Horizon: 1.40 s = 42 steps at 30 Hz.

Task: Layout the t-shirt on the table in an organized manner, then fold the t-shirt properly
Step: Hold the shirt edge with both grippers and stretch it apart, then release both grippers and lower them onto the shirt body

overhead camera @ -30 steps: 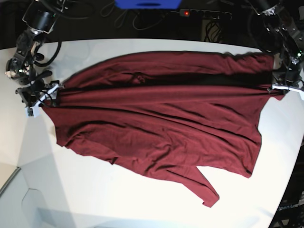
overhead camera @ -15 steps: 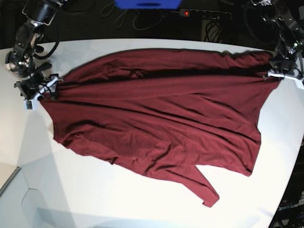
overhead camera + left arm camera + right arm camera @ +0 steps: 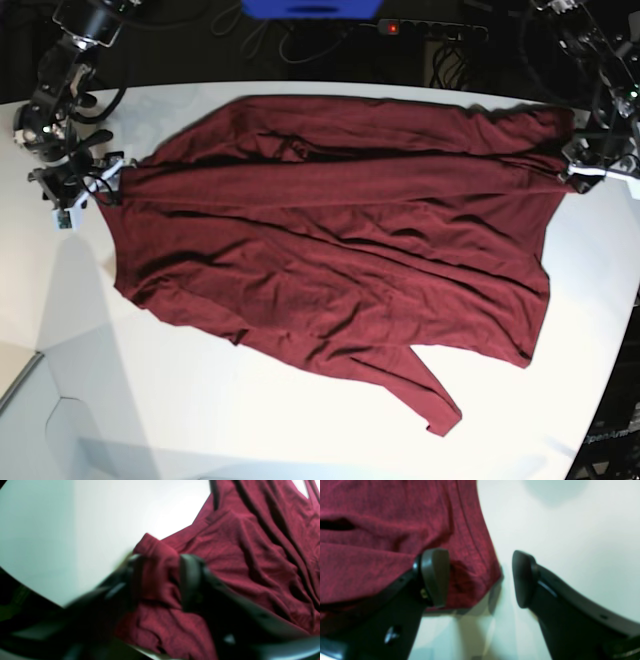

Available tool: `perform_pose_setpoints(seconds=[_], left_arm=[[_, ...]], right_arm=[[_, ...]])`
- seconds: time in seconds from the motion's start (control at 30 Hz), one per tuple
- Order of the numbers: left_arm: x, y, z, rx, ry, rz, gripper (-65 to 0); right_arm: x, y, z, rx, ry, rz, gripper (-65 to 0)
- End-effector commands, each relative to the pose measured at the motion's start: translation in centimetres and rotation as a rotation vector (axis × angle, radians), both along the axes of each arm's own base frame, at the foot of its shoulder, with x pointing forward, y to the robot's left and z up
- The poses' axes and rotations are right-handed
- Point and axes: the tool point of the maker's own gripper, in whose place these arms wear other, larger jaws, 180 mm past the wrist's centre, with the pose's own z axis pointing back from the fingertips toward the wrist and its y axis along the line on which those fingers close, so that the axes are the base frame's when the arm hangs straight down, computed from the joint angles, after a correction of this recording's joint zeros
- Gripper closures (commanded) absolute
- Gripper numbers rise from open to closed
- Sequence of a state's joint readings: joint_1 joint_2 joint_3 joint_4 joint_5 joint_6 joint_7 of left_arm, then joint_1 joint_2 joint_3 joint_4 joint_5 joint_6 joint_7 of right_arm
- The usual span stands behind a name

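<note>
Spreading the t-shirt [image 3: 330, 250] flat is the step in hand: the maroon garment lies across the middle of the white tabletop [image 3: 250, 430], stretched between the two arms but creased, with a dark fold running along its far part and one sleeve trailing toward the near edge. The right gripper [image 3: 480, 577] sits at one end of the shirt; its jaws stand well apart, one pad over the cloth edge and the other over bare tabletop, so nothing is clamped. The left gripper [image 3: 160, 580] sits at the opposite end; a bunched corner of fabric lies between its jaws, and the blurred view does not show whether they pinch it or stand clear of it. Layout appears far from complete and not tidy; folding has not begun. The next move calls for both grippers to leave the cloth without dragging it, then to take up the trailing sleeve and the wrinkled lower hem and pull them straight before any fold is made.
</note>
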<state>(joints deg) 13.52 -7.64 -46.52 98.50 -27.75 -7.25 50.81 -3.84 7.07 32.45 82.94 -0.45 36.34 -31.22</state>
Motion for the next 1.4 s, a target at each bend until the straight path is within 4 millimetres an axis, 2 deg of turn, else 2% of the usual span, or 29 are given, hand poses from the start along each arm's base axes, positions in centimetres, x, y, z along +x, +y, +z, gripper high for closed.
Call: perform_pose_setpoints(seconds=[0.0, 0.17, 0.23, 0.3, 0.47, 0.57, 0.63, 0.77, 0.9, 1.03, 1.17, 1.27, 1.3, 1.37], left_arm=[[0.4, 0.6, 1.1, 0.021, -0.033, 0.001, -28.5], [1.0, 0.5, 1.8, 0.026, -0.056, -0.004, -28.1], [1.0, 1.2, 2.6, 0.048, -0.068, 0.001, -28.2], [1.1, 1.9, 3.6, 0.068, -0.091, 0.013, -28.3], [4.4, 2.3, 6.4, 0.075, -0.192, 0.019, -28.4], [6.6, 2.2, 7.5, 0.057, -0.244, 0.022, -28.4], [8.1, 2.1, 8.4, 0.041, -0.288, 0.030, -28.4], [10.9, 1.9, 8.1, -0.040, -0.324, 0.056, -28.4], [15.2, 1.7, 7.6, -0.146, -0.342, 0.075, -28.4], [20.2, -0.4, 6.8, -0.180, -0.327, 0.029, -28.4], [25.4, -3.5, 7.6, -0.062, -0.370, -0.056, -28.4], [29.1, -6.5, 8.2, 0.112, -0.405, -0.169, -28.4], [30.0, -7.1, 8.2, 0.159, -0.410, -0.194, -28.4], [31.0, -7.6, 6.8, 0.210, -0.385, -0.221, -28.4]], right_arm=[[1.1, -0.5, 1.6, -0.014, -0.059, -0.003, -39.2], [1.2, -0.5, 1.6, -0.014, -0.062, -0.003, -39.2], [1.1, -0.6, 1.7, -0.014, -0.063, -0.006, -39.2], [0.8, -1.6, 1.9, -0.018, -0.068, -0.037, -39.2], [1.3, -4.0, 3.9, -0.036, -0.123, -0.111, -39.4], [1.7, -4.3, 5.1, -0.056, -0.156, -0.112, -39.5], [2.8, -4.4, 6.0, -0.057, -0.183, -0.113, -39.5], [4.3, -5.1, 7.6, -0.079, -0.218, -0.107, -39.6], [6.4, -3.9, 9.0, -0.101, -0.244, -0.036, -39.7], [7.3, -2.1, 8.9, -0.106, -0.237, 0.030, -39.7], [7.3, -0.9, 8.2, -0.098, -0.222, 0.060, -39.7], [6.5, -0.7, 7.3, -0.097, -0.195, 0.069, -39.7], [6.4, -0.7, 7.2, -0.097, -0.193, 0.069, -39.7], [5.9, -0.8, 6.8, -0.096, -0.180, 0.065, -39.7]])
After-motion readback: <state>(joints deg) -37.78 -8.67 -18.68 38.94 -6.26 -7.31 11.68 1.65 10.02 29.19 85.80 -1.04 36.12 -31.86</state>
